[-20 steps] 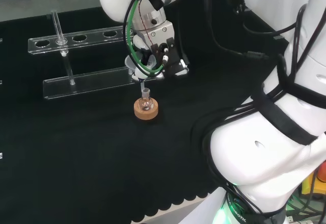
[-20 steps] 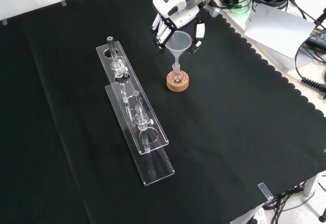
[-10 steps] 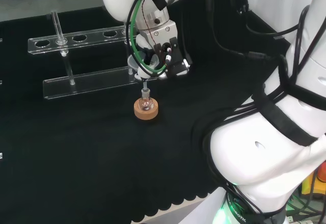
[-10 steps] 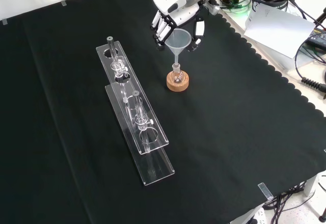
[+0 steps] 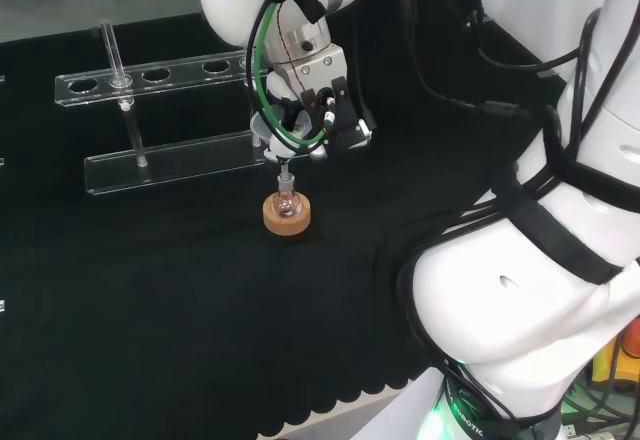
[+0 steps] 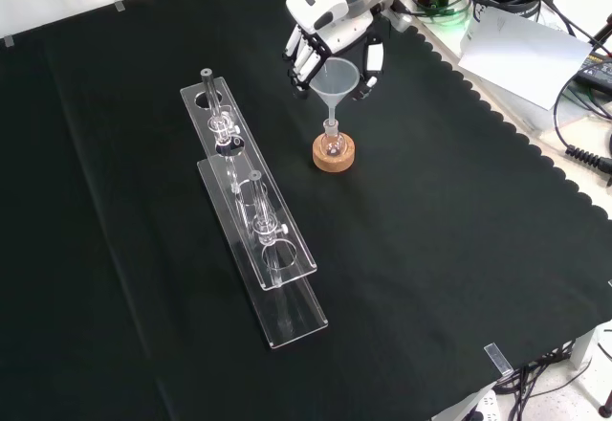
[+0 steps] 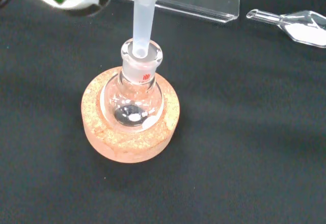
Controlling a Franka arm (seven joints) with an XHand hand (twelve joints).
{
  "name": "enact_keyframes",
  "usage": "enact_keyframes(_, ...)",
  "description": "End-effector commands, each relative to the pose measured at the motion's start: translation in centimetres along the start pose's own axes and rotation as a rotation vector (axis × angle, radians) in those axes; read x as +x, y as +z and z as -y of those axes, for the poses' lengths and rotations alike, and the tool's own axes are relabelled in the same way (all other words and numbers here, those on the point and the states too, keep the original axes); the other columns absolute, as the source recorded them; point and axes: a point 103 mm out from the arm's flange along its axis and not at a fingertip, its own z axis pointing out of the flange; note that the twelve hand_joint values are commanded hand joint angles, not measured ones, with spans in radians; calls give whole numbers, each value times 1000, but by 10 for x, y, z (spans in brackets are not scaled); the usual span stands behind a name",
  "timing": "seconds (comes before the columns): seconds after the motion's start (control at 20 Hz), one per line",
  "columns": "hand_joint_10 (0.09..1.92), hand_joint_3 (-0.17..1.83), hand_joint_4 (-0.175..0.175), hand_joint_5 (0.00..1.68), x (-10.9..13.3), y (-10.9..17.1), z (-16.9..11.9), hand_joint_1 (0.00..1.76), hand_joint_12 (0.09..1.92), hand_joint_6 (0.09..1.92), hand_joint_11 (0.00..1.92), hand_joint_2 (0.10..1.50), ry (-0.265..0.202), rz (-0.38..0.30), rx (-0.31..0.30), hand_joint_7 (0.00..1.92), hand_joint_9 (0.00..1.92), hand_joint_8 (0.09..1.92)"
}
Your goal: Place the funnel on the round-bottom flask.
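You had no legible writing to check: the round-bottom flask (image 7: 133, 99) bore only a small red mark on its neck, too small to read. The flask was clear glass, upright in a cork ring stand (image 7: 130, 127) toward the far side of the black cloth (image 6: 430, 249) in the front view. The funnel (image 6: 334, 78), translucent white, had its stem inside the flask's neck. The hand (image 6: 330, 33) had its fingers curled round the funnel's cone. A clear test-tube rack (image 6: 251, 209) lay nearby.
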Motion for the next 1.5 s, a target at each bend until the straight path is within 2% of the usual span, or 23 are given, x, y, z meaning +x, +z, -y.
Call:
enact_keyframes(0.05, 411, 746, -11, 763, 0, 6, -3, 930, 1197, 808, 728, 676, -4, -1, 9, 703, 1037, 655)
enact_keyframes(0.25, 411, 746, -12, 763, 2, 10, -4, 930, 1197, 808, 727, 676, -2, 2, 11, 702, 1037, 655)
enact_keyframes(0.3, 411, 746, -12, 763, 3, 11, -5, 930, 1197, 808, 727, 676, 26, 8, 14, 702, 1036, 655)
enact_keyframes(0.35, 411, 746, -11, 763, 2, 12, -5, 930, 1197, 808, 726, 676, 29, 9, 14, 701, 1035, 654)
enact_keyframes(0.8, 408, 747, -9, 761, 9, 19, -6, 929, 1199, 809, 717, 676, -13, 10, 12, 683, 1022, 652)
enact_keyframes(1.4, 414, 747, -9, 756, 3, 28, -9, 929, 1205, 811, 711, 676, -7, 11, 22, 668, 1012, 658)
enact_keyframes(1.45, 415, 747, -10, 754, 3, 29, -10, 929, 1205, 811, 710, 676, 33, 18, 29, 666, 1011, 658)
enact_keyframes(1.5, 415, 747, -10, 751, 3, 30, -10, 929, 1205, 811, 709, 676, 40, 20, 28, 664, 1010, 658)
